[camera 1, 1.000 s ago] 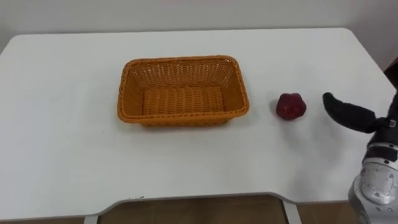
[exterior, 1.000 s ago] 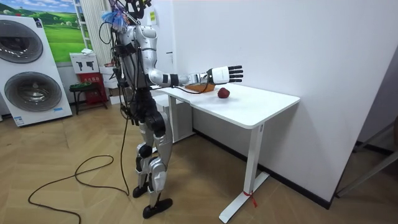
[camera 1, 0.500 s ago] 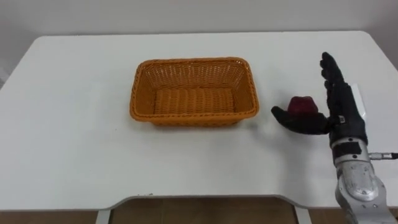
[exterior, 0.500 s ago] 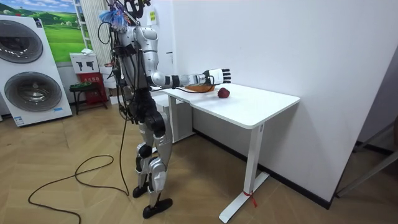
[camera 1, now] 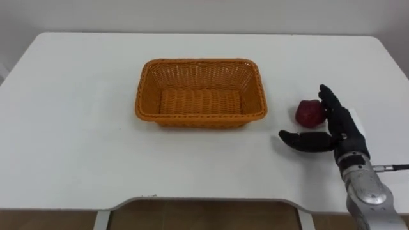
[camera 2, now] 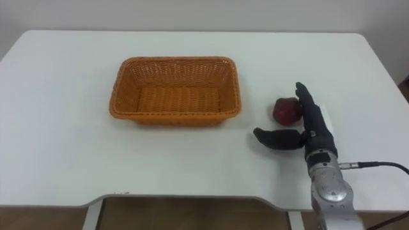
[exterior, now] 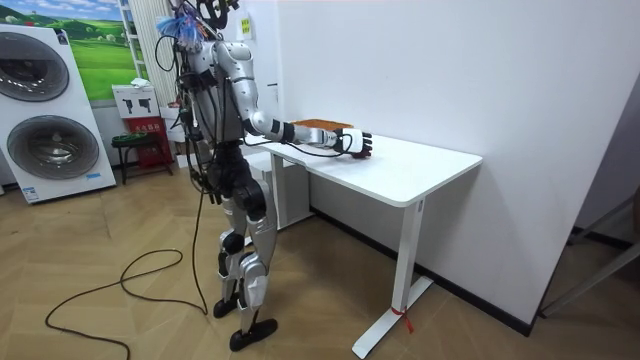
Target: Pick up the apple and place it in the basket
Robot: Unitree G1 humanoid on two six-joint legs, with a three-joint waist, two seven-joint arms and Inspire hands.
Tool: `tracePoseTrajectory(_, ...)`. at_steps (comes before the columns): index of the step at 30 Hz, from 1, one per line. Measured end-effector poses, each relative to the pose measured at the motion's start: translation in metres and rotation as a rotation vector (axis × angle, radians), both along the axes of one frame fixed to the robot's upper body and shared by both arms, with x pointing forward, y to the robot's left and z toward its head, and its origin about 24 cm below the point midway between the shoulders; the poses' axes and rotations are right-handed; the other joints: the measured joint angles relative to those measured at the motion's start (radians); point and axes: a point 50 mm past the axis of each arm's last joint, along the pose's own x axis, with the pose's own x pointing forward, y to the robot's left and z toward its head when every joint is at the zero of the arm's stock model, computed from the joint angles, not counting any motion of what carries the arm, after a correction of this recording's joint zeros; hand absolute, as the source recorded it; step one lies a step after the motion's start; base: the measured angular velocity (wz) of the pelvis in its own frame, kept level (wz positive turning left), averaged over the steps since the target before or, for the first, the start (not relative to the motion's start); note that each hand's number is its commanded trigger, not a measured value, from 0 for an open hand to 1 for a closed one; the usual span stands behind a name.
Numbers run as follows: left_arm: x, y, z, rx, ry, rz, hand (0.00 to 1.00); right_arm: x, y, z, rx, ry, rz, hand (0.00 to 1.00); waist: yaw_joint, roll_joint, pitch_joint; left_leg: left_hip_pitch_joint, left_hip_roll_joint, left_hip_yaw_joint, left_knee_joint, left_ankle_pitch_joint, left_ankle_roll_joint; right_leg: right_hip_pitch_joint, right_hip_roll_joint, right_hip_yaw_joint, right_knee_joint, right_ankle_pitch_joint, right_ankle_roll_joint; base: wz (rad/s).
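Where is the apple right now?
In the left eye view the apple sits on the table right of the basket, next to the open right robot hand, not yet gripped.

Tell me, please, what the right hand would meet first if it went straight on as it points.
Probably the apple: it lies just ahead of the thumb of the right hand, beside the fingers.

a white table (exterior: 412, 170) stands by the wall; two washing machines (exterior: 60, 145) sit at the room view's left.
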Motion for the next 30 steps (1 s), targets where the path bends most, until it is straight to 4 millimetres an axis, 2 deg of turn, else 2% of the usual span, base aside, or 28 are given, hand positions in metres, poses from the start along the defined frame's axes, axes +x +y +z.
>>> tracePoseTrajectory(3,-0.001,0.003,0.001,0.002,0.003,0.003,0.00,0.000,-0.006,-0.003,-0.011,0.027,-0.002,0.00,0.004,-0.009,-0.0017,-0.001,0.000,-0.005,0.000,0.000,0.000,0.002,-0.002,-0.008,-0.002,0.000,0.000,0.05)
tracePoseTrajectory(15,-0.003,0.006,0.001,-0.021,0.010,0.027,0.00,0.010,-0.021,-0.005,-0.040,0.071,-0.005,0.00,0.006,-0.010,-0.0020,0.010,0.000,-0.021,0.001,0.001,0.001,0.024,-0.004,-0.021,-0.016,0.004,0.002,0.02)
tracePoseTrajectory(16,-0.003,0.006,0.001,-0.021,0.011,0.028,0.00,0.010,-0.021,-0.005,-0.040,0.075,-0.006,0.35,0.007,-0.010,-0.0019,0.012,0.000,-0.023,0.002,0.001,0.001,0.027,-0.004,-0.022,-0.017,0.004,0.002,0.03)
tracePoseTrajectory(17,-0.003,0.006,0.001,-0.022,0.011,0.029,0.00,0.010,-0.021,-0.006,-0.041,0.077,-0.007,0.77,0.007,-0.010,-0.0019,0.013,0.000,-0.023,0.002,0.001,0.001,0.028,-0.004,-0.023,-0.016,0.004,0.002,0.00)
tracePoseTrajectory(18,-0.003,0.006,0.001,-0.021,0.011,0.029,0.00,0.010,-0.021,-0.006,-0.044,0.080,-0.005,0.91,0.008,-0.010,-0.0019,0.014,0.000,-0.024,0.004,0.001,0.001,0.029,-0.004,-0.025,-0.016,0.004,0.002,0.00)
tracePoseTrajectory(19,-0.003,0.006,0.001,-0.021,0.011,0.029,0.00,0.010,-0.021,-0.006,-0.051,0.083,0.002,1.00,0.009,-0.010,-0.0017,0.013,0.000,-0.024,0.005,0.001,0.001,0.029,-0.004,-0.025,-0.016,0.004,0.002,0.00)
tracePoseTrajectory(23,-0.003,0.006,0.001,-0.017,0.011,0.030,0.00,0.010,-0.021,-0.006,-0.082,0.089,0.011,1.00,0.010,-0.013,-0.0010,0.006,-0.001,-0.031,0.010,0.001,0.001,0.028,-0.003,-0.030,-0.016,0.004,0.002,0.05)
tracePoseTrajectory(28,-0.001,0.010,0.002,-0.003,0.011,0.028,0.00,0.013,-0.042,-0.002,-0.178,0.125,-0.017,1.00,0.032,-0.024,-0.0024,0.007,-0.003,-0.039,0.010,0.001,0.001,0.033,-0.003,-0.039,-0.019,0.004,0.001,0.04)
tracePoseTrajectory(30,-0.002,0.011,0.002,0.000,0.015,0.028,0.00,0.012,-0.044,-0.002,-0.198,0.132,-0.021,1.00,0.037,-0.027,-0.0028,0.006,-0.003,-0.044,0.010,0.001,0.001,0.034,-0.002,-0.044,-0.020,0.004,0.001,0.08)
